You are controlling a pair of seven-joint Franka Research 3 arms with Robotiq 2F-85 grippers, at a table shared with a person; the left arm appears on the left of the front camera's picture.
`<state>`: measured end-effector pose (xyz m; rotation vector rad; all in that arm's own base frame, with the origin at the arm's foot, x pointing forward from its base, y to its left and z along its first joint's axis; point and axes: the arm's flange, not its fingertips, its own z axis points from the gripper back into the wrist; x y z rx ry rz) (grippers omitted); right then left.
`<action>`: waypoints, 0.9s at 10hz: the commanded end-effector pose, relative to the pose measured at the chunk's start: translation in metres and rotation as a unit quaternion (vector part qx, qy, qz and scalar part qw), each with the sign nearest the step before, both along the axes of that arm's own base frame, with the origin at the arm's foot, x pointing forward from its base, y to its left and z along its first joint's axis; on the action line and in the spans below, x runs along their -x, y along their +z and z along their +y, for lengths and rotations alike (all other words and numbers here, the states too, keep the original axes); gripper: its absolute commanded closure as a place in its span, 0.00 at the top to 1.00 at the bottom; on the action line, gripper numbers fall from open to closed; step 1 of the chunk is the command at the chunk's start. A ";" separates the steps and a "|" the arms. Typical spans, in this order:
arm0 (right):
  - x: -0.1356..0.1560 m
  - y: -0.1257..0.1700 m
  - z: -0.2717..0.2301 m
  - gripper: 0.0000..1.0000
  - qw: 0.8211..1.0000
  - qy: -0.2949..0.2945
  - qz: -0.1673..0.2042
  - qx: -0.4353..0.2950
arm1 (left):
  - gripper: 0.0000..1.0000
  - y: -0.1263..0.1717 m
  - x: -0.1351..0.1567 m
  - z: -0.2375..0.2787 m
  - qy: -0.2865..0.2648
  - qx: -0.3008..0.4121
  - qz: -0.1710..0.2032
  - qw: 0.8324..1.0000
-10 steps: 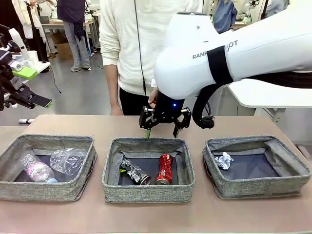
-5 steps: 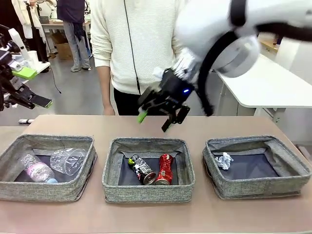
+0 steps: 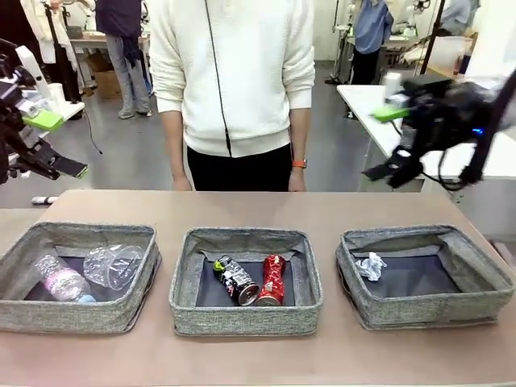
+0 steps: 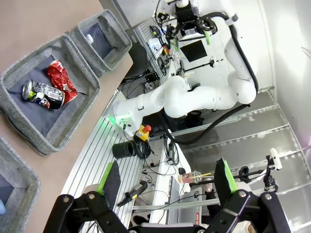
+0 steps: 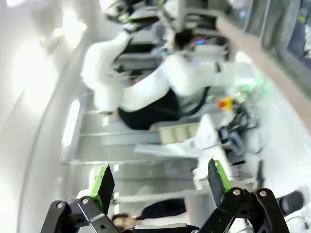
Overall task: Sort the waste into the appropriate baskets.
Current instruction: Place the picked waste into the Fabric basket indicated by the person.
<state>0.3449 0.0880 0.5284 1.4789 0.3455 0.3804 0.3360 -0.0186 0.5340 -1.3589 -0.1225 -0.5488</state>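
Observation:
Three grey woven baskets stand in a row. The left basket point(image 3: 76, 234) holds a clear bottle point(image 3: 60, 282) and a clear cup point(image 3: 113, 264). In the middle basket point(image 3: 246, 235) lie a dark printed can point(image 3: 235, 280) and a crushed red can point(image 3: 272, 279). A white paper wad point(image 3: 370, 265) rests in the right basket point(image 3: 427, 234). My right gripper point(image 3: 395, 143) hangs open and empty high above the table's right end, blurred by motion. At the far left my left gripper point(image 3: 55, 145) is open and empty, off the table. The left wrist view shows the middle basket point(image 4: 73, 104) with both cans far beyond my left gripper point(image 4: 166, 177).
A person in a white sweater point(image 3: 234, 81) stands at the far side of the table, arms down. A white table point(image 3: 419, 137) stands behind the right arm. Bare tabletop point(image 3: 258, 205) runs between the baskets and the person.
My right gripper has swung from just above the middle basket up and away to the far right. The dark can shifted closer to the red can. The left arm stayed still.

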 end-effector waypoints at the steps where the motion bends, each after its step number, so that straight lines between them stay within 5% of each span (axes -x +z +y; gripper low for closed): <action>1: -0.009 -0.013 -0.039 1.00 0.998 -0.046 0.044 -0.021 | 1.00 0.002 0.000 -0.001 -0.003 0.014 -0.009 1.000; 2: 0.000 0.000 0.000 1.00 1.000 0.000 0.000 0.000 | 1.00 0.002 0.000 -0.001 -0.003 0.014 -0.009 1.000; 9: 0.000 0.000 0.000 1.00 1.000 0.000 0.000 0.000 | 1.00 0.002 0.000 -0.001 -0.003 0.014 -0.009 1.000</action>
